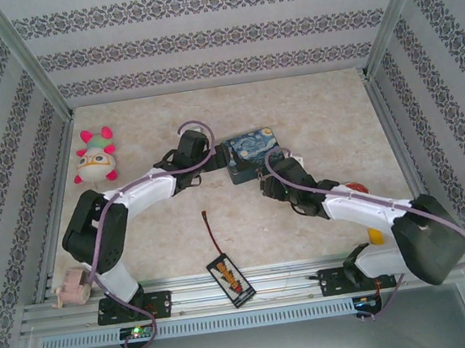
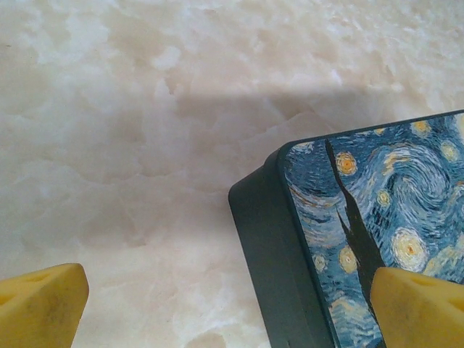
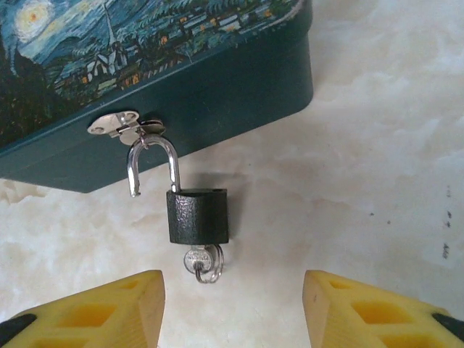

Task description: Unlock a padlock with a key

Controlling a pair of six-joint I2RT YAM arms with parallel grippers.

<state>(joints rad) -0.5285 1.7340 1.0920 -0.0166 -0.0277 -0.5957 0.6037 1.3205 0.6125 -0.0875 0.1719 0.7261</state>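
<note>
Behind both grippers, at the table's near edge, lay a black pack (image 1: 231, 279) whose orange label could not be read. The right gripper (image 3: 232, 308) stood half open and empty, the key (image 3: 201, 261) just ahead between its yellow fingers, its stamped lettering too small to read. The key sat in the padlock (image 3: 197, 215), whose shackle, one leg free, hooked the hasp of the starry-night tin (image 3: 181, 94) beyond. The left gripper (image 2: 230, 308) gaped wide, at the tin's corner. Pale marbled tabletop (image 1: 328, 120) ran on ahead of them, with banded patterned wallpaper (image 1: 199, 38) farthest off.
</note>
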